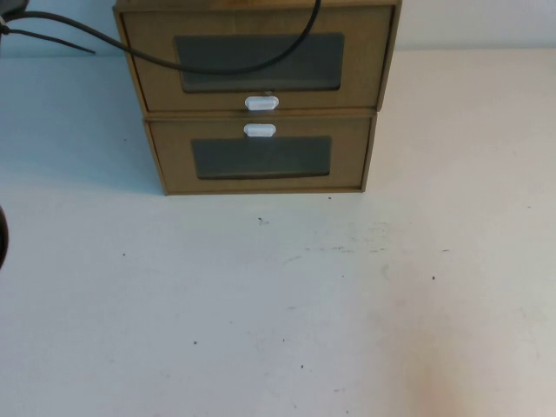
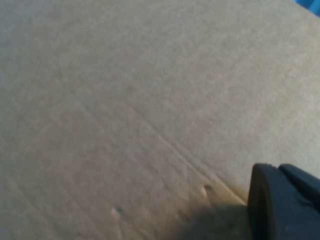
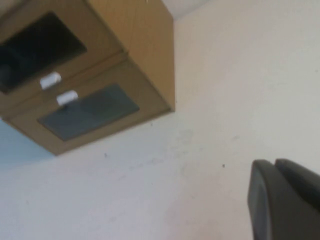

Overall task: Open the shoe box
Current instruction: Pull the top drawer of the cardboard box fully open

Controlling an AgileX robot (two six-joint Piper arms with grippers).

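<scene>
Brown cardboard surface (image 2: 125, 100) fills view; left end effector (image 2: 282, 202) close to it.

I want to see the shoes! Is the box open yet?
Not yet. Nothing looks done: both stacked shoe boxes are shut, white tabs untouched. In hand: the left tool is close against brown cardboard, probably a box; the right tool, shut, hangs over the table nearby. Left: pulling a front open.

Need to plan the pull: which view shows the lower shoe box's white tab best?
The high view: the lower white tab faces the camera squarely, centred. The right wrist view shows it aslant, with the shut right end effector over the table. The left wrist view shows only cardboard by the left end effector.
</scene>
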